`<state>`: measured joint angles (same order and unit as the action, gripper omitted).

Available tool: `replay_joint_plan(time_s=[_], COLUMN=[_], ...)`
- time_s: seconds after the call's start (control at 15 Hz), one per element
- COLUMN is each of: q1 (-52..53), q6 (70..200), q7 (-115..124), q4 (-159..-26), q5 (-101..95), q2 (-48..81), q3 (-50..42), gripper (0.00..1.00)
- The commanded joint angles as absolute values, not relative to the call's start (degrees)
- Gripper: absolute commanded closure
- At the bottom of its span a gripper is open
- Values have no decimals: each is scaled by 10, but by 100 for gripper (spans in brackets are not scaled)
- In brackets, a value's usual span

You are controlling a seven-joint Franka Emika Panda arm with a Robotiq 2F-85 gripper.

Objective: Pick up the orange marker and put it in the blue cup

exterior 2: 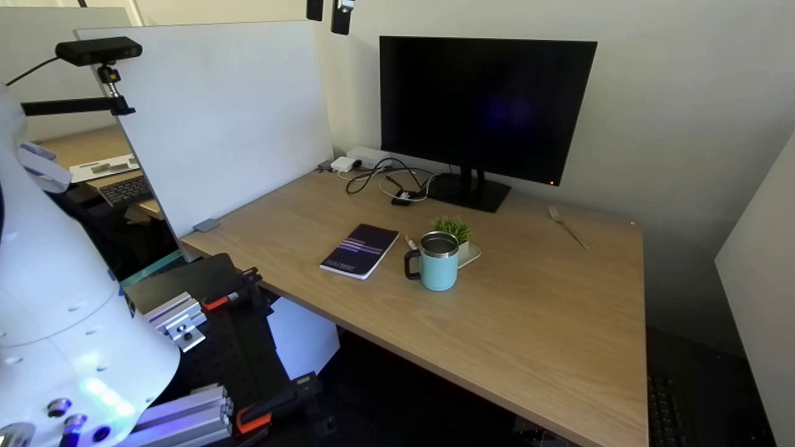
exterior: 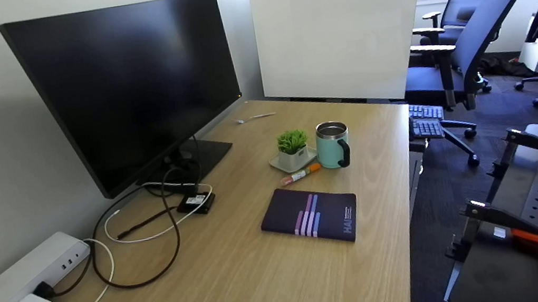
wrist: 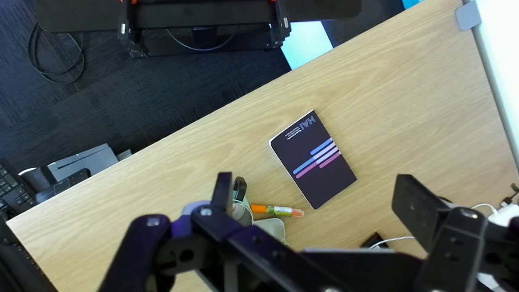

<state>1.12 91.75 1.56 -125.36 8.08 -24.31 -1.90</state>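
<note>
The orange marker lies flat on the desk, beside the cup. It shows in both exterior views (exterior: 300, 174) (exterior 2: 410, 242) and in the wrist view (wrist: 277, 210), with an orange end by the cup and a pale label. The blue cup is light teal with a steel rim and black handle, upright in both exterior views (exterior: 331, 148) (exterior 2: 439, 270). In the wrist view the cup (wrist: 243, 211) is partly hidden behind the left finger. My gripper (wrist: 318, 198) is open and empty, high above the desk; its fingertips show at the top of an exterior view (exterior 2: 328, 12).
A small green plant (exterior: 292, 143) in a white pot stands on a white tray touching or close to the cup. A dark notebook (exterior: 310, 215) lies by the marker. A monitor (exterior 2: 481, 108), cables (exterior: 173, 224), a power strip (exterior: 33, 266) and a fork (exterior 2: 568, 227) are on the desk.
</note>
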Motion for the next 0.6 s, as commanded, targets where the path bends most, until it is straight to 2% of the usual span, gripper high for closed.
replay_joint_plan(time_s=[0.0,0.53], q1=[9,37], q6=[939,1100], q7=[-3,-84], q4=[-1261,-1329], q5=[85,91], q2=[-243,-223], q3=[-14,-4], gripper=[0,0])
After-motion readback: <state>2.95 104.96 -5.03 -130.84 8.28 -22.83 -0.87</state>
